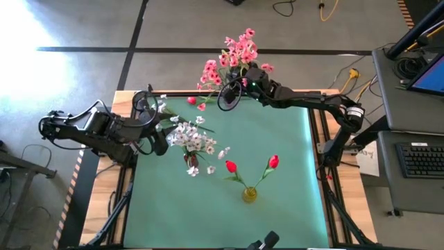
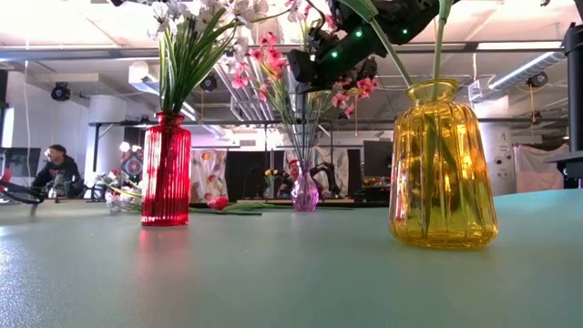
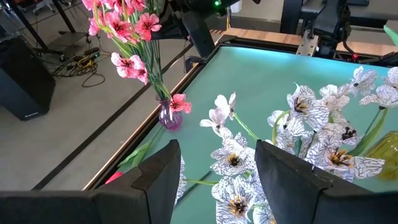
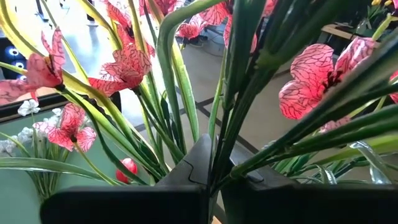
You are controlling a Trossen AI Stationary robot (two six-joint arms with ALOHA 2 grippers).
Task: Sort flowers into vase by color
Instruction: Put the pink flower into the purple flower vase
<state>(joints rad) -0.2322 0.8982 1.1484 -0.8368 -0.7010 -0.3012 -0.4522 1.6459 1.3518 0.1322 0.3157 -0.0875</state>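
Green mat (image 1: 277, 160), high view: right gripper (image 1: 244, 78) clamped on pink flowers (image 1: 236, 52) at far edge; left gripper (image 1: 163, 135), fingers apart, beside white flowers (image 1: 198, 142).
Low view: pink vase (image 2: 305, 193) below right gripper.
Right wrist view: thin green stems between closed fingers. Judged: lower into vase, release.

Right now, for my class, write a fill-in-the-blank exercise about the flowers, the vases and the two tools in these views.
1. The white flowers stand in the ____ vase.
2. The yellow vase holds two ____ buds.
3. The right tool is shut on the stems of the ____ flowers.
4. The left tool, beside the white flowers, is ____.

Missing words: red; red; pink; open
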